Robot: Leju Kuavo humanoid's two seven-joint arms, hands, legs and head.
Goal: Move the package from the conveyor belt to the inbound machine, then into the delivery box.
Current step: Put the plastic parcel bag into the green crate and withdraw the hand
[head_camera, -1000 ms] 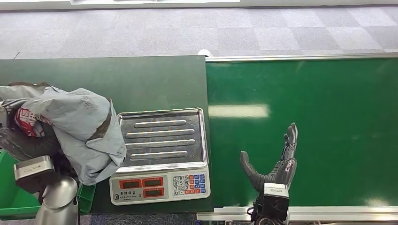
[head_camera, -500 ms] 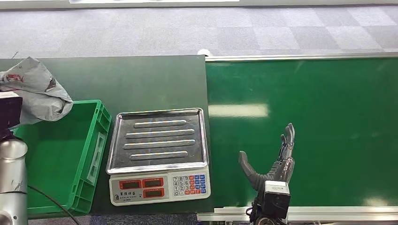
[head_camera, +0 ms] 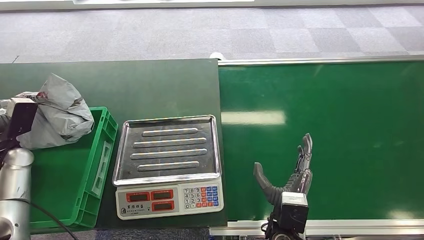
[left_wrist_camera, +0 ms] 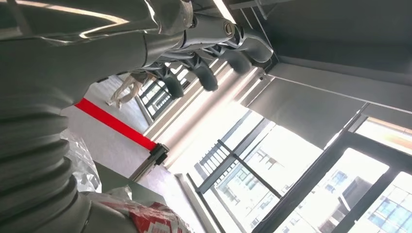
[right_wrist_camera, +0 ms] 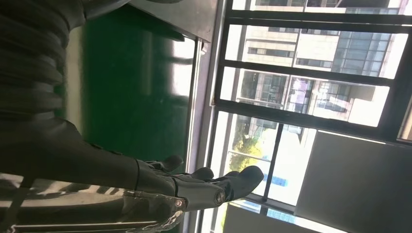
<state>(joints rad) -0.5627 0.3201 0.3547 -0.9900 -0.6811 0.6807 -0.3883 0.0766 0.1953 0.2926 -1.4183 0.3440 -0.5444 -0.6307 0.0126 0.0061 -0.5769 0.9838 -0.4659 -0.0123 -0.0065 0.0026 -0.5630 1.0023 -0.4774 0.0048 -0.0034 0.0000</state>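
Note:
The grey plastic package (head_camera: 62, 112) with a red and white label lies crumpled over the far left corner of the green delivery box (head_camera: 104, 150), against my left wrist. In the left wrist view my left hand (left_wrist_camera: 204, 53) has its fingers stretched out and apart with nothing between them, and the package (left_wrist_camera: 145, 218) lies beside the wrist cover. My right hand (head_camera: 290, 172) hovers open over the near edge of the green conveyor belt (head_camera: 340, 115), fingers extended and thumb out to the side; the right wrist view shows this hand (right_wrist_camera: 194, 187) holding nothing.
The inbound machine, a scale with a bare steel tray (head_camera: 170, 147) and keypad (head_camera: 202, 196), stands between the box and the belt on the dark green table (head_camera: 150, 85). Grey carpet floor (head_camera: 200, 30) lies beyond. My left forearm (head_camera: 15, 175) rises at the box's near left side.
The package was up close over the box, swung out to the far left with my left arm, and has now come back right and lower onto the box's far corner. The right hand barely moved.

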